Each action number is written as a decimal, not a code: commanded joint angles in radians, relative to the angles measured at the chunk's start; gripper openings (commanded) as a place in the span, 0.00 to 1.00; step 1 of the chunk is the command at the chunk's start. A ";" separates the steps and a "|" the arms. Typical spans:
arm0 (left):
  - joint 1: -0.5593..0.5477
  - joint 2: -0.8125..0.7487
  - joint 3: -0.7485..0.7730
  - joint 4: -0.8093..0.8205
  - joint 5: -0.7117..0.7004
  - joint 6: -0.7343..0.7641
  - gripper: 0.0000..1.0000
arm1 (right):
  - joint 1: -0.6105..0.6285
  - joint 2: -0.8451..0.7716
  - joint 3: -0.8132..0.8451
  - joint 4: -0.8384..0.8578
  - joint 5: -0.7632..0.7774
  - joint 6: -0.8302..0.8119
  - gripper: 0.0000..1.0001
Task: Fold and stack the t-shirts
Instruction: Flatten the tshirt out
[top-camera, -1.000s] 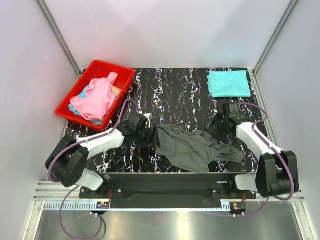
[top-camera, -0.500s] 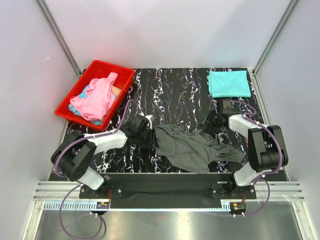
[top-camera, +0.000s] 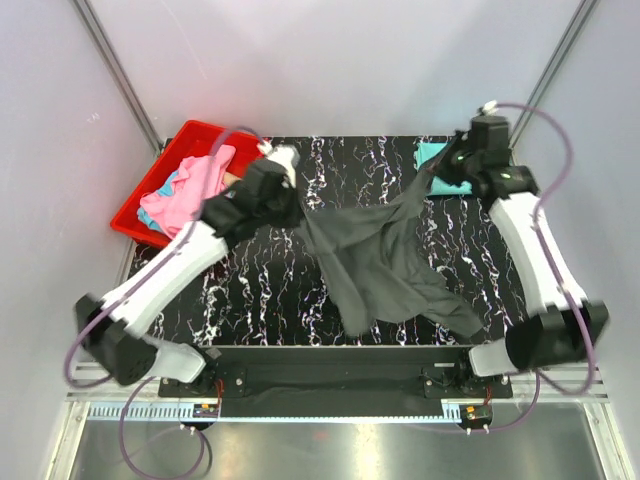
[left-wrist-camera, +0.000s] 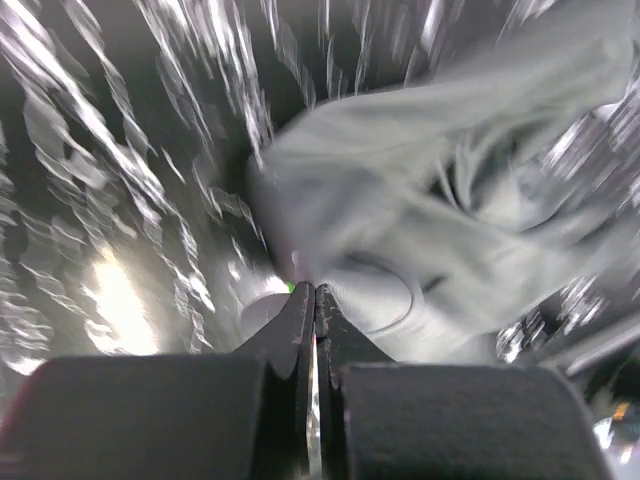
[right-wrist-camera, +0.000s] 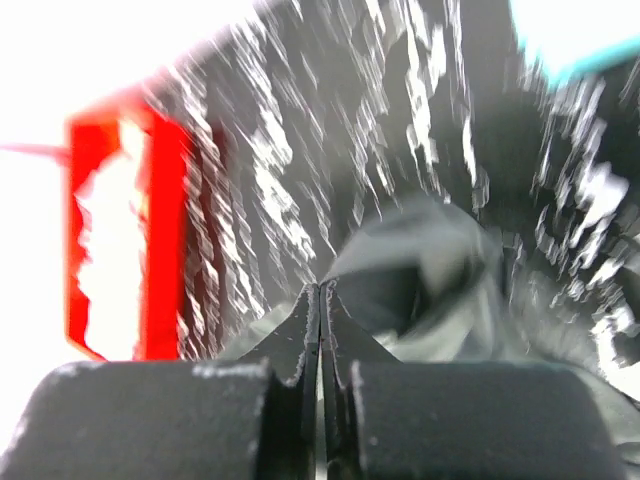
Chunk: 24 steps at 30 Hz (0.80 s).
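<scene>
My left gripper (top-camera: 291, 207): clamped shut on the grey t-shirt (top-camera: 380, 268), just right of the red bin (top-camera: 152, 221).
My right gripper (top-camera: 438, 177): pinching the same shirt, far right of the bin.
Grey t-shirt: slung between my 2 grippers.

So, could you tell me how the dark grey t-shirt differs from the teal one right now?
The dark grey t-shirt is spread open and rumpled; the teal t-shirt lies flat, apparently folded. The grey one is pinched by the left gripper and right gripper and hangs between them; the teal one rests untouched at the far right corner of the table, partly hidden by the right arm. Both are plain cloth.
</scene>
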 joint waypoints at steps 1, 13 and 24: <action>0.007 -0.123 0.172 -0.219 -0.224 0.082 0.00 | -0.005 -0.173 0.164 -0.209 0.193 -0.086 0.00; 0.008 -0.327 0.032 -0.244 -0.088 0.043 0.00 | -0.004 -0.497 0.018 -0.368 0.233 -0.038 0.00; 0.010 -0.252 -0.383 -0.081 0.003 -0.017 0.00 | -0.004 -0.576 -0.524 -0.259 0.119 0.094 0.00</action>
